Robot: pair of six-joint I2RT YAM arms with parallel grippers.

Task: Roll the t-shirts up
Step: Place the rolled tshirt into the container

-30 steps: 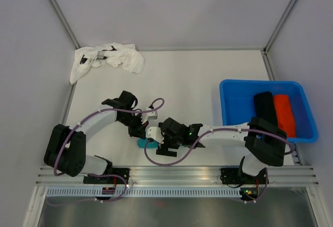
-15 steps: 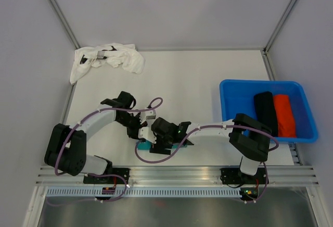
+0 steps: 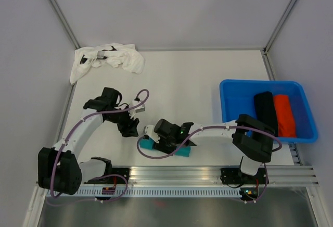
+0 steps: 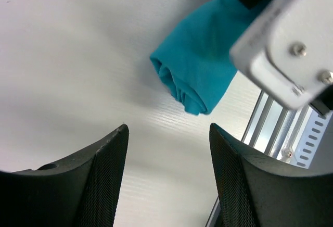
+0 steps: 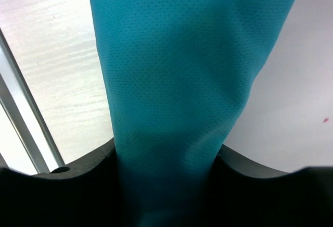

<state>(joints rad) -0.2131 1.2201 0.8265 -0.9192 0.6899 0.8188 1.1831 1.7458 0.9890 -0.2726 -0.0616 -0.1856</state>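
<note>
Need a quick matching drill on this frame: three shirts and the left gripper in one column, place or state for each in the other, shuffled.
Column A
1. teal t-shirt
2. white t-shirt
3. black t-shirt
4. left gripper

Column B
a. crumpled at the far left corner of the table
b. rolled, lying in the blue tub
c. open, nothing between its fingers
d. rolled, pinched between the fingers of the right gripper

Pairs: 1-d, 2-a, 3-b, 4-c
</note>
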